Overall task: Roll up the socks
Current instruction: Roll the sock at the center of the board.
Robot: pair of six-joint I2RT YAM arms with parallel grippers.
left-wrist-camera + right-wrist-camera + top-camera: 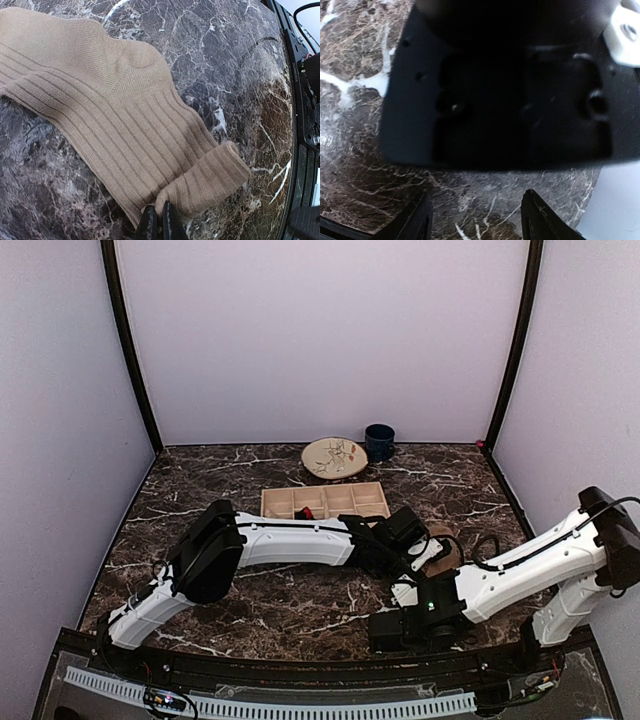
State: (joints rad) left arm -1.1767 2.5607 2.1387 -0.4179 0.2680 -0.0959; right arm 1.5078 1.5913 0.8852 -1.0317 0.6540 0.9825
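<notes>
Near edge, about 5 o'clock of the worktop (250,610): right gripper (477,222) low over the dark marble. Fingers (422,220) spread wide, nothing between them. Most of the right wrist view is a dark, blurred mass close to the lens; cannot tell what it is.

Toward 3 o'clock of centre: left arm reaches across from the near-left corner. Left gripper (159,225) has its fingers pressed together, tips at the near edge of the tan sock (115,115), right beside the rolled end. Cannot tell whether fabric is caught between them.

The tan sock lies flat on the marble, ribbed and plain. In the left wrist view it runs from about 10 o'clock down toward 5 o'clock. One end is turned over into a short rolled end (210,182) that sits on top of the flat part; the rest is unrolled. From above only a tan patch shows, just right of the left gripper, with the arms covering the rest. No other socks in view.

Past centre, 12 o'clock: a shallow wooden tray (325,502) with compartments and a small red item (307,512) in one of the left cells.

Far edge, 12 to 1 o'clock: patterned plate (335,457), with a dark blue mug (379,442) just beside it on the right.
</notes>
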